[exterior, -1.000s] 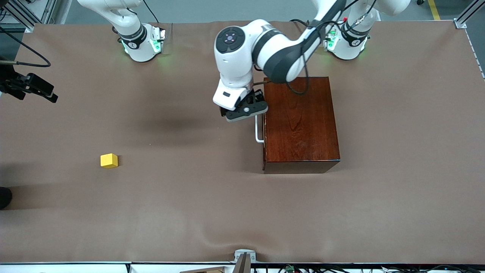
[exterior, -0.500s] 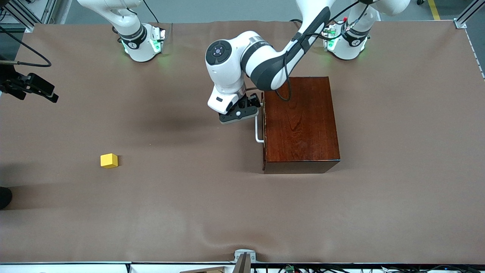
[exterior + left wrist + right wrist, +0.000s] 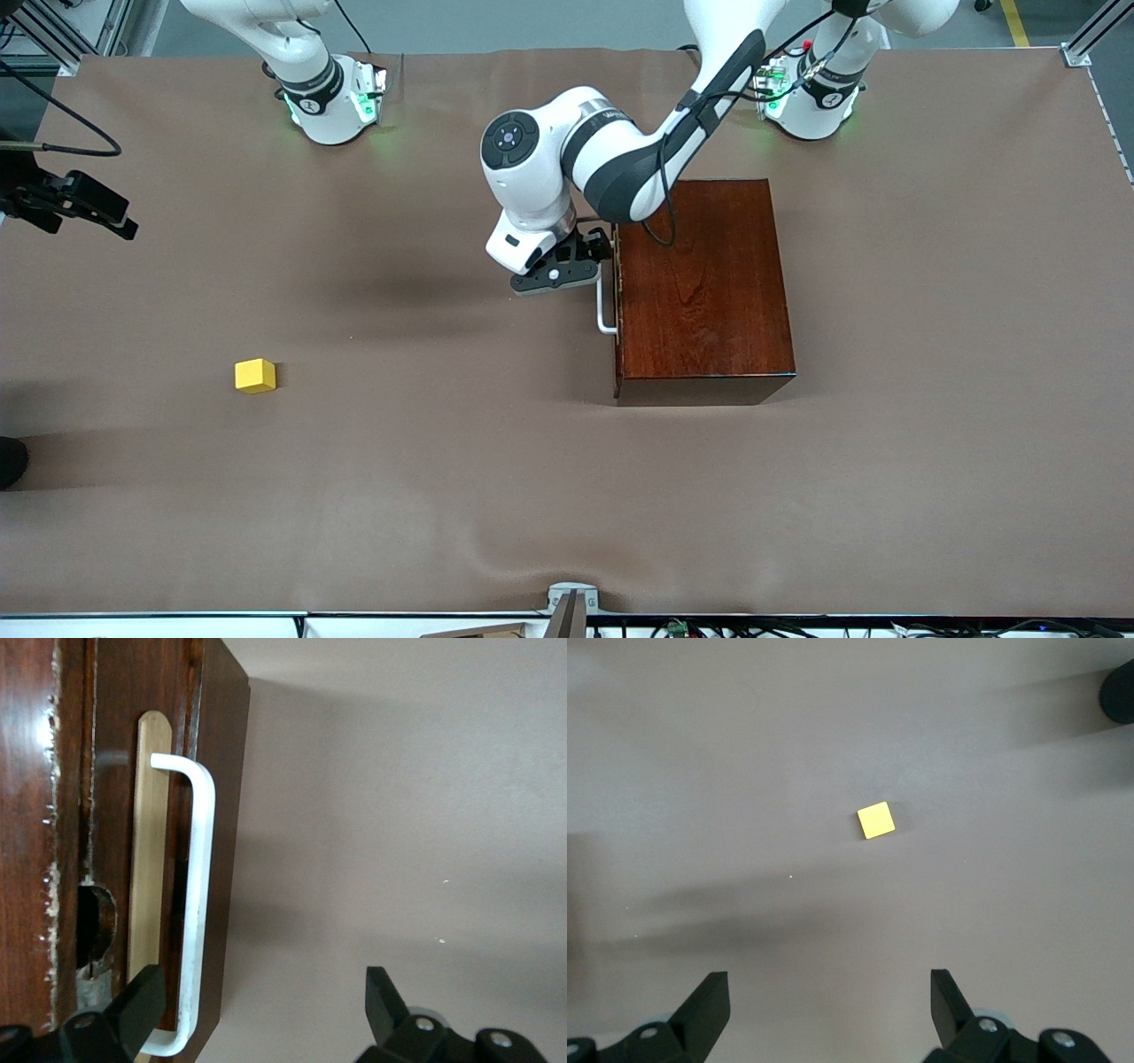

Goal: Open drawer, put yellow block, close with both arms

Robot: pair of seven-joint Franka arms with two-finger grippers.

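Lower and closer to the white U-shaped bar handle [image 3: 197, 904] than a second ago, the left arm's black two-finger gripper [image 3: 567, 266] has dropped beside the dark reddish-brown front of the drawer [image 3: 111, 842] and now sits level with it. In the left wrist view the jaws stand wide, one finger [image 3: 133, 1010] close beside the drawer front and one end of the bar, the other well out over the cloth, so the bar lies between them but is not yet gripped. The drawer is fully shut inside the glossy mahogany box [image 3: 704, 283], which has not shifted. By my reading, the approach is nearly finished and the next step is to close on the bar and pull toward the right arm's end of the table.

Well apart from the box, toward the right arm's end and nearer the front camera, the small bright yellow cube block [image 3: 255, 375] rests untouched on the brown tablecloth [image 3: 532, 496]. The right gripper [image 3: 824, 1019] waits high above that block, jaws wide and holding nothing, as the right wrist view shows.
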